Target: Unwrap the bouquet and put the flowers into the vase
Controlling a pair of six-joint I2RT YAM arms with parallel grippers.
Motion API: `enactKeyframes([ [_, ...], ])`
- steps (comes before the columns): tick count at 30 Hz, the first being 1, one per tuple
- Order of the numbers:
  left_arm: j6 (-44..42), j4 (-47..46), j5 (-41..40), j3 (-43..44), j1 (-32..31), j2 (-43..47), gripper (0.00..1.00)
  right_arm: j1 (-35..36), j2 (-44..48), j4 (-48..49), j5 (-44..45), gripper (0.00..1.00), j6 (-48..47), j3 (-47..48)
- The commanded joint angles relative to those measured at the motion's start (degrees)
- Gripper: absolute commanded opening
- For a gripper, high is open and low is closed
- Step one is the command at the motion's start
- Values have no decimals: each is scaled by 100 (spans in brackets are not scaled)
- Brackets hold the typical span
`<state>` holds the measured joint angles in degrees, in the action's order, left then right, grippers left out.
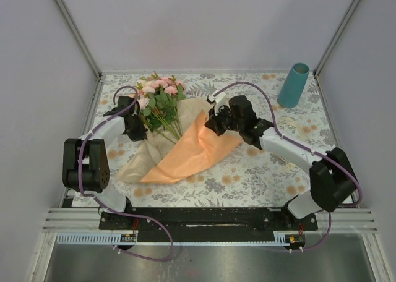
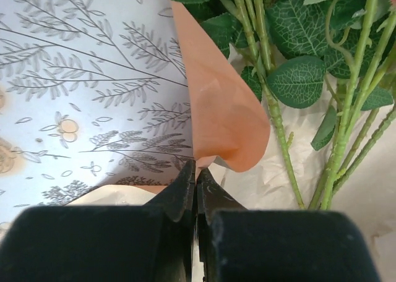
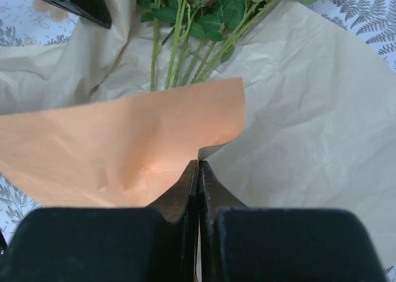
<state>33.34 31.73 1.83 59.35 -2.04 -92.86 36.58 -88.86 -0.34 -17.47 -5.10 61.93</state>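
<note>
The bouquet (image 1: 162, 102) lies on the table with its pink and cream heads toward the back. Its tan-orange wrapping paper (image 1: 195, 147) is partly spread open. My left gripper (image 1: 137, 128) is at the bouquet's left side; in its wrist view it (image 2: 197, 172) is shut on an edge of the orange paper (image 2: 223, 106), with the flowers' green stems (image 2: 272, 109) to the right. My right gripper (image 1: 213, 121) is at the bouquet's right side, shut (image 3: 198, 166) on a corner of the orange paper (image 3: 124, 143). The teal vase (image 1: 293, 85) stands upright at the back right.
A pale inner tissue sheet (image 3: 309, 109) lies under the stems and spills out toward the front left (image 1: 131, 167). The table carries a floral-patterned cloth (image 1: 260, 170). White enclosure walls surround the table. The left gripper's black body (image 3: 71, 0) shows at the top left of the right wrist view.
</note>
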Motion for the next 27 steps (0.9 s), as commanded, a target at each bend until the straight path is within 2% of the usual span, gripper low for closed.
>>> enactKeyframes([
  [1, 260, -500, 643, -274, 37, 118, 0, -54, 798, 639, 33, 0, 123, -759],
  [5, 261, -422, 723, -258, 55, 93, 0, -63, 1782, 886, 402, 0, 334, -1726],
  [11, 217, -395, 635, -214, 64, 40, 0, -72, 2960, 729, 227, 0, 940, -2649],
  [15, 155, -430, 679, -222, 55, 5, 1, -72, 3576, 563, 227, 8, 1266, -3222],
  [20, 137, -483, 661, -363, 64, 180, 16, -72, 4253, 79, 342, 26, 1776, -3407],
  [24, 129, -352, 732, -302, 55, 627, 42, -63, 4491, -843, -1, 32, 1828, -2846],
  [26, 68, -212, 496, -223, 55, 944, 55, -63, 4500, -1256, -186, 46, 1986, -2433],
  [27, 24, -71, 364, -161, 55, 1058, 57, -63, 4483, -1441, -177, 49, 2161, -2197],
])
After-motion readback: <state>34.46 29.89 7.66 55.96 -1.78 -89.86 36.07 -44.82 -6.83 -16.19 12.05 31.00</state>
